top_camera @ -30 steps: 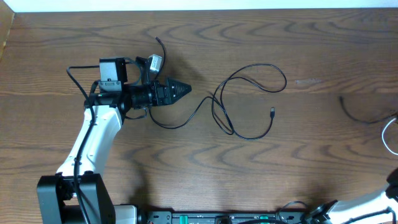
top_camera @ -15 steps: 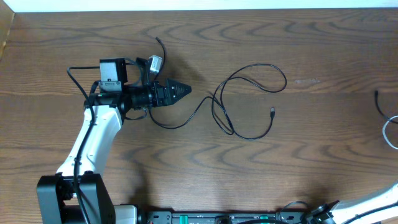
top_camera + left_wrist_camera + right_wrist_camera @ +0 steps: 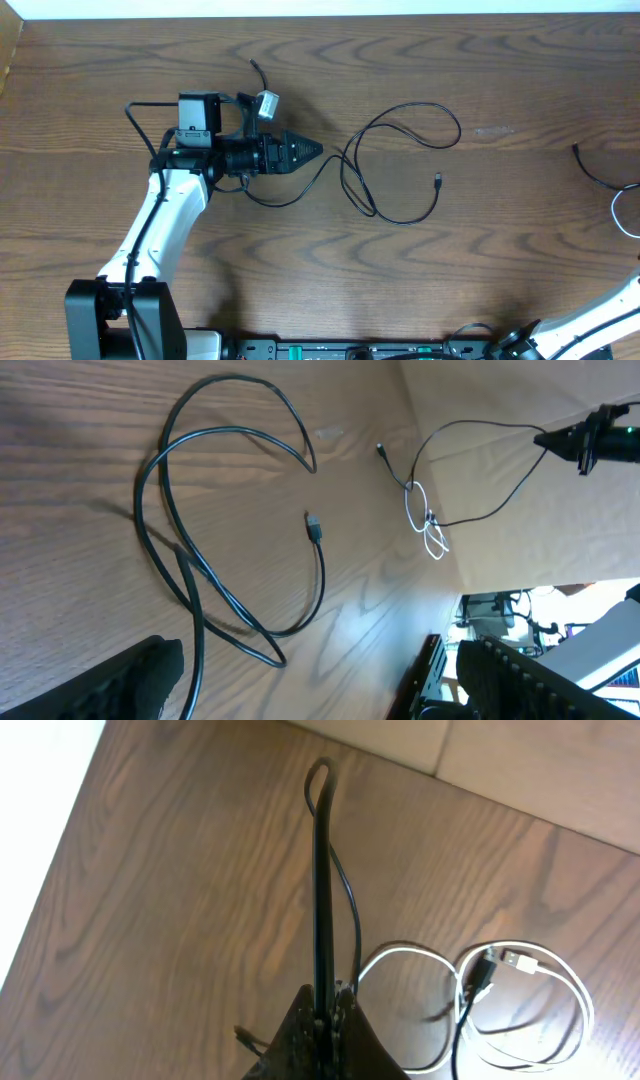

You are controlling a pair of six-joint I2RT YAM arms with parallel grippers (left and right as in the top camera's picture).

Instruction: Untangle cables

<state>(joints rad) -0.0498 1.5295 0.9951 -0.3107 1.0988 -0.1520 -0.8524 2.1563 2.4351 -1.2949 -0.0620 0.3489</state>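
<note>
A long black cable (image 3: 400,165) lies in loose loops on the table's middle, its plug (image 3: 438,180) pointing toward the far edge. My left gripper (image 3: 305,152) hovers just left of those loops, open, with nothing between its fingers (image 3: 130,680); the loops (image 3: 200,490) spread out ahead of it. At the right edge lie a white cable (image 3: 622,210) and another black cable (image 3: 585,165). My right gripper (image 3: 327,1008) is shut on that black cable, and a doubled length (image 3: 320,870) sticks out past its tips. White loops (image 3: 520,1015) lie below it.
The pale wall strip (image 3: 320,7) borders the table's far edge. The left arm's own wiring (image 3: 255,70) sticks up behind its wrist. A black rail (image 3: 340,350) runs along the front edge. The right arm (image 3: 600,320) enters from the front right corner.
My left gripper has slid a little to the right, closer to the middle loops. The black cable's end at the right edge swung right, then partly back.
</note>
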